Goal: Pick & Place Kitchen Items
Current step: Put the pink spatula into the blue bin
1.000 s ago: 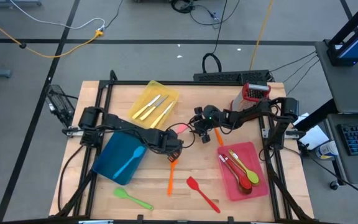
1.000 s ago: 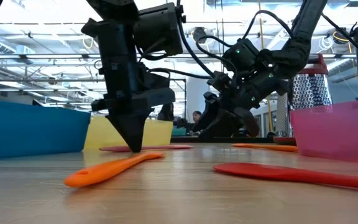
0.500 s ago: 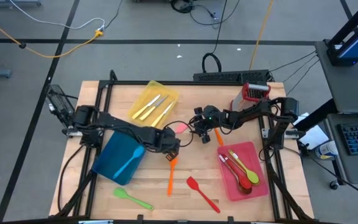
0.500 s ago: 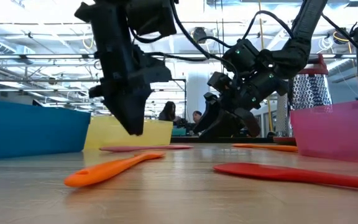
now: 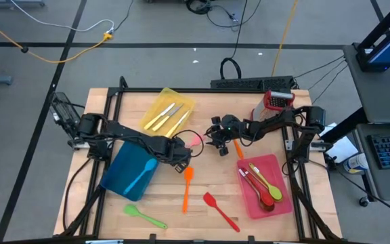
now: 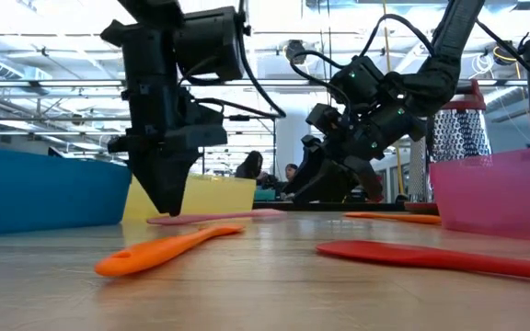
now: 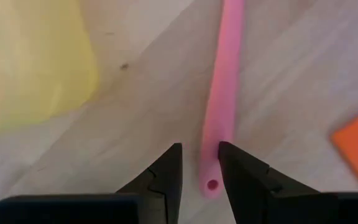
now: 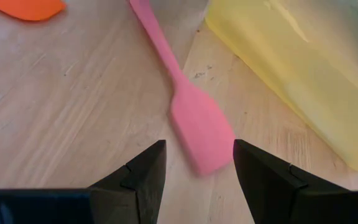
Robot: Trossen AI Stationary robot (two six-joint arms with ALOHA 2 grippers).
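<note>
1. The left arm reaches in low across the middle of the wooden surface, its left pincer pointing straight down beside the yellow tray. Its two dark fingers stand a little apart, and the end of a pink handle lies in the gap; I cannot tell whether they touch it.
2. The right arm bends in from the far right corner, its right pincer hanging tilted near the surface's centre, fingers spread with nothing between them, just over the blade of the same utensil.
3. That utensil is a pink spatula: a slim straight handle with a small hole at its end, widening into a flat rounded blade. It lies flat on the wood just beside the yellow tray, between the two pincers.
4. An orange spatula lies flat on the wood close by the left pincer, toward the near edge.
5. A red spatula and a green one lie farther toward the near edge, well apart.
</note>
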